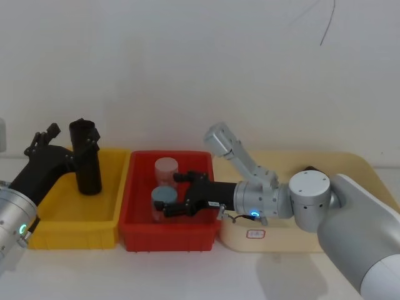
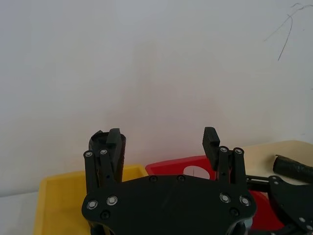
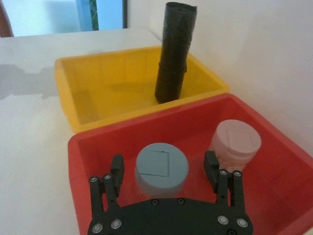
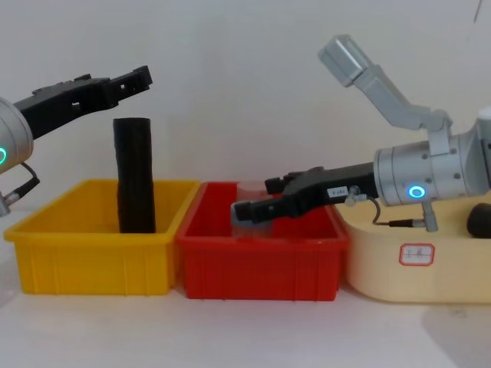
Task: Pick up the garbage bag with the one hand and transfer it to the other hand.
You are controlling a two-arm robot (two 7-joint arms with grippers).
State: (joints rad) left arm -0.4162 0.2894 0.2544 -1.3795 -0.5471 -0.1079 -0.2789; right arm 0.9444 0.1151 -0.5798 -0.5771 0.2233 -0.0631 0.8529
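Closest in, the yellow bin [image 4: 84,253] and the red bin [image 4: 261,268] sit side by side, left of a beige tray [image 4: 414,287]. Over the red bin the right gripper [image 1: 175,195] reaches in low from the right. Its fingers are spread wide to either side of a blue-lidded jar [image 3: 161,166] and grip nothing. A pale pink-lidded jar [image 3: 234,142] stands just beyond. Farther back and left, the garbage bag [image 4: 134,176] stands on end on the yellow bin's floor, toward its far right corner. It is a matte black roll of crinkled film that rises well above the rim, leans very slightly and is hollow at the top. The left gripper [image 4: 140,78] hovers just above that top, fingers wide apart and empty. In the left wrist view the roll shows behind one finger rather than in the gap between the two. I judge this to be the approach before the pick, with nothing lifted yet. Next the right gripper needs to move on leftward until the roll lies between its fingers and close on it without toppling it. A second black roll [image 4: 481,221] lies on the tray, far right.
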